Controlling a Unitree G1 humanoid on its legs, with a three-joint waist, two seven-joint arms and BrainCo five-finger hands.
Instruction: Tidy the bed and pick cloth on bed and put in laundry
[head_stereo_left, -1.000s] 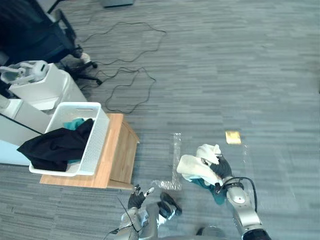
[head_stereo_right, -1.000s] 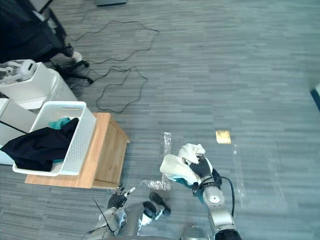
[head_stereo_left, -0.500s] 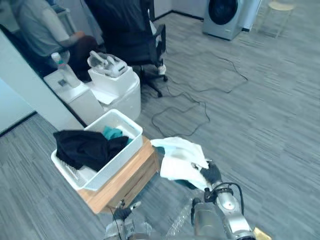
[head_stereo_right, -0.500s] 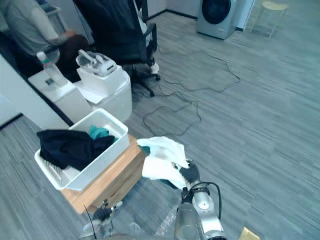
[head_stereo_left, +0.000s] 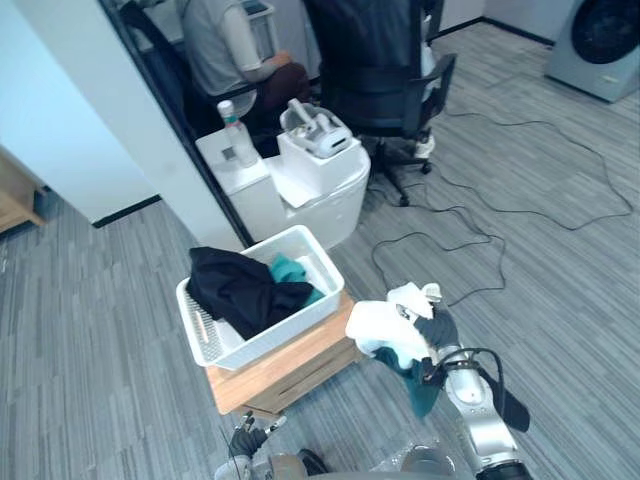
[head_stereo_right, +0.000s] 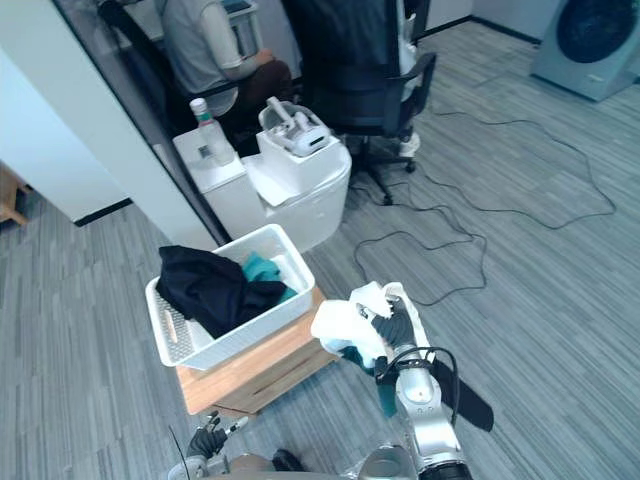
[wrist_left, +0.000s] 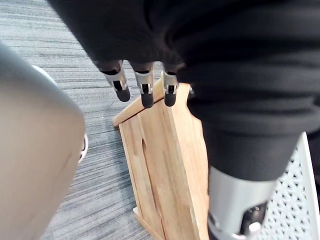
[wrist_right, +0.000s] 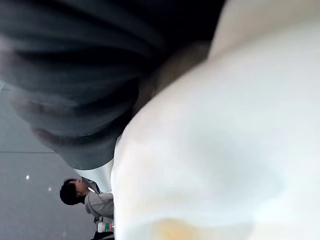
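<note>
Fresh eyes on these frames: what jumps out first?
The right hand, fingers curled round a bundled white cloth, holds it beside the white perforated plastic basket. That basket sits on a low wooden stand and already holds a black garment. The left hand hangs open near the stand.

basket (head_stereo_left: 283, 334) on stand (head_stereo_left: 292, 366), clothes (head_stereo_left: 238, 290) inside

Grey carpet floor (head_stereo_left: 100, 300) all round me. Just to my left on it sits a low wooden stand (head_stereo_left: 290, 368) with a white laundry basket (head_stereo_left: 285, 328) on top. Farther off, a white cabinet (head_stereo_left: 320, 205), an office chair (head_stereo_left: 385, 80) and loose black cables (head_stereo_left: 470, 237) are on the floor too.
</note>
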